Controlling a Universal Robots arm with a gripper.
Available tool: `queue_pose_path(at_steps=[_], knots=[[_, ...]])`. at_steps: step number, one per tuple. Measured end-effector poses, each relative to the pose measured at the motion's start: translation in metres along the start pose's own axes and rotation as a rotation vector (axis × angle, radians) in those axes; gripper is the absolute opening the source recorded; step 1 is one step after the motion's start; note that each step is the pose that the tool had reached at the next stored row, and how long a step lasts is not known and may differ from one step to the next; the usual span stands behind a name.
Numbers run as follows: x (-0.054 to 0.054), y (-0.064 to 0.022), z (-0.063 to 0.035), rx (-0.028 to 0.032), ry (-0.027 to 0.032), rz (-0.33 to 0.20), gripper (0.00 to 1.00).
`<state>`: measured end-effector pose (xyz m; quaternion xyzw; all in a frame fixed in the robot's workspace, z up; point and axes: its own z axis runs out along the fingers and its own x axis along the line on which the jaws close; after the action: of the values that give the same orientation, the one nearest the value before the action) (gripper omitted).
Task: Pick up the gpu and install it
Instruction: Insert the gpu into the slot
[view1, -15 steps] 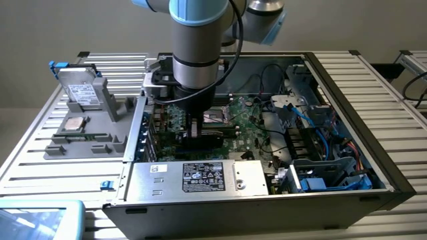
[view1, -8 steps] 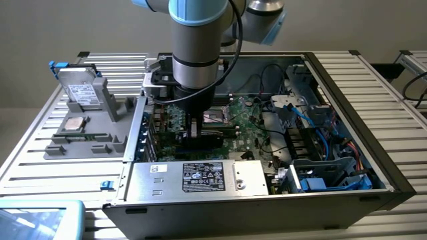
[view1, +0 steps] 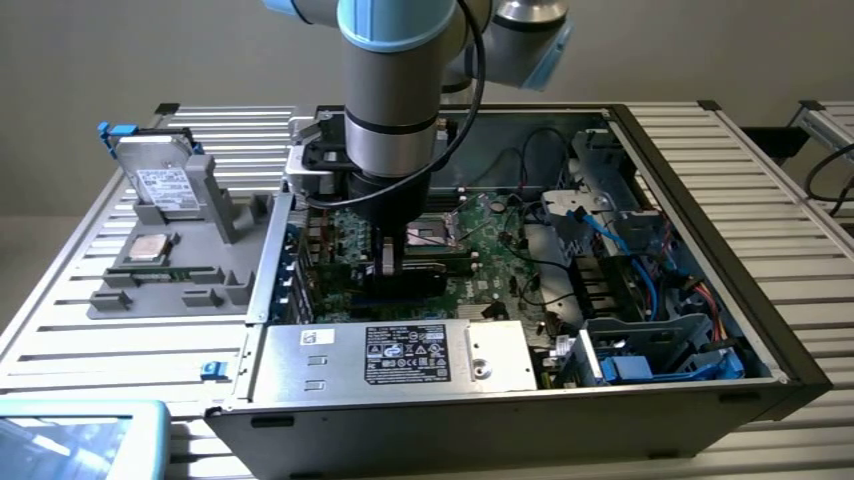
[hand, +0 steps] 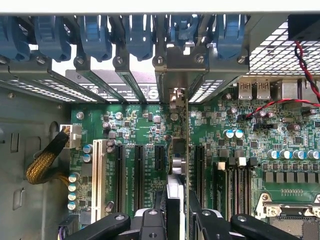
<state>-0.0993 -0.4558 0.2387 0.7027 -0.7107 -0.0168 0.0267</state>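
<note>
misalignment is the main risk here: the gpu (hand: 176, 165) stands on its edge over the motherboard (hand: 250, 150), and if its lower edge is not exactly above the slot (hand: 159, 170), a push down can bend the card or damage the connector. from the wrist view i cannot tell if the card edge is already in a slot or only just above it. the metal end of the card must also pass cleanly into the open bay among the slot covers (hand: 125, 75) at the rear wall of the case (view1: 694, 210); if it catches there, the card can tilt in the grip.

the gripper (hand: 176, 220) is closed on the gpu, with one black finger on each side of the thin card. in the exterior view the gripper (view1: 390, 262) is low inside the case, over the middle of the board, beside the power supply (view1: 400, 355).
</note>
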Motion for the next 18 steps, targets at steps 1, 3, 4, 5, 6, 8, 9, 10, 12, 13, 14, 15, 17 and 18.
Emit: queue_pose_path(at_steps=[1, 3, 4, 5, 6, 8, 9, 10, 12, 13, 14, 15, 17, 18], knots=[[0.0, 0.0, 0.0, 0.0, -0.0001, 0.0, 0.28], [0.0, 0.0, 0.0, 0.0, -0.0001, 0.0, 0.28], [0.0001, -0.0001, 0.0001, 0.0001, -0.0003, 0.0, 0.28], [0.0002, -0.0002, 0.0002, 0.0001, -0.0004, 0.0, 0.28], [0.0002, -0.0003, 0.0002, 0.0, -0.0004, 0.0, 0.28], [0.0003, -0.0003, 0.0001, 0.0, -0.0003, 0.0, 0.28], [0.0003, -0.0003, 0.0001, -0.0001, -0.0002, 0.0, 0.28], [0.0003, -0.0003, 0.0001, -0.0001, -0.0002, 0.0, 0.28], [0.0003, -0.0003, 0.0001, -0.0001, -0.0001, 0.0, 0.28], [0.0003, -0.0001, 0.0002, 0.0004, 0.0, 0.0, 0.28], [0.0004, 0.0003, 0.0002, 0.0014, 0.0, 0.0, 0.28], [0.0003, 0.0003, 0.0003, 0.0014, -0.0001, 0.0, 0.28], [0.0003, 0.0005, 0.0003, 0.0015, -0.0001, 0.0, 0.28], [0.0003, 0.0006, 0.0003, 0.0014, -0.0001, 0.0, 0.28]])
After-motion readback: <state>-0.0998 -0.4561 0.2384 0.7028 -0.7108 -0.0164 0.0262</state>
